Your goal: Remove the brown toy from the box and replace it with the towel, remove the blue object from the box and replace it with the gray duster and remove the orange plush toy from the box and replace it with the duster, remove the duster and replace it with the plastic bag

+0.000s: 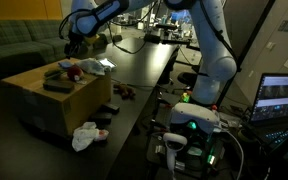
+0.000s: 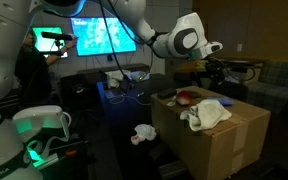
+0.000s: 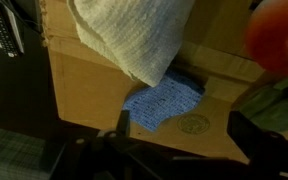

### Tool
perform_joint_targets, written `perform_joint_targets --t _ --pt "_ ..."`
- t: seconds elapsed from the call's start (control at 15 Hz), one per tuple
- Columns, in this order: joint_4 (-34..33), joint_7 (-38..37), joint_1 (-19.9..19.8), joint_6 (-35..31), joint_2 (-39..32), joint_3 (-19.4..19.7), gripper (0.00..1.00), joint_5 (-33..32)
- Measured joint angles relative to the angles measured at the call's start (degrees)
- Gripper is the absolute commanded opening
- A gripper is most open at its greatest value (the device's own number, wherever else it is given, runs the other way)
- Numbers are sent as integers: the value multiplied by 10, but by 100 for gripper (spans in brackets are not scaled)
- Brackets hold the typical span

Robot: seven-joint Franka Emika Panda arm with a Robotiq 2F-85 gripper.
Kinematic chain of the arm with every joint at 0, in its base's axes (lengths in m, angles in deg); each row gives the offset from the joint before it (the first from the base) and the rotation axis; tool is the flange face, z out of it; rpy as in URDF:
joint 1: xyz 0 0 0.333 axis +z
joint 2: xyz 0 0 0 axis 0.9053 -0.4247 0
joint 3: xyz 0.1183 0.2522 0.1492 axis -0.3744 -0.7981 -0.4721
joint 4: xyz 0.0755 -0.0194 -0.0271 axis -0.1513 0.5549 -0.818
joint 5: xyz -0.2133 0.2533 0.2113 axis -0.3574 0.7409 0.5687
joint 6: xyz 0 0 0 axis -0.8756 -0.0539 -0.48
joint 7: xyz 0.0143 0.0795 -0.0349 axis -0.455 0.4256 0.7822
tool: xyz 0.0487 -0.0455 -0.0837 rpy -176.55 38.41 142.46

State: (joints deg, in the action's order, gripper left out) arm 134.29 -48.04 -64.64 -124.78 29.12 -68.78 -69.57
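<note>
The box [image 3: 84,90] sits directly under the pincer [image 3: 181,140], whose dark fingers stand spread wide and empty, half lost in shadow at the wrist view's lower edge. The towel [image 3: 134,35] droops over the box's inner edge ahead of the pincer. The plastic bag [image 1: 86,135] lies on the dark table [image 1: 144,60], well apart from the pincer, beside the box. The blue object [image 3: 164,102] lies just ahead of the fingers, partly hidden under the towel. The orange plush toy [image 3: 279,35] is a blurred, cut-off patch to one side.
</note>
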Motion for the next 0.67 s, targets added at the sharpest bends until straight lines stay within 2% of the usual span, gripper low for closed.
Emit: perform_joint_targets --t 0.67 --pt "-96 23 -3 70 -61 -20 100 21"
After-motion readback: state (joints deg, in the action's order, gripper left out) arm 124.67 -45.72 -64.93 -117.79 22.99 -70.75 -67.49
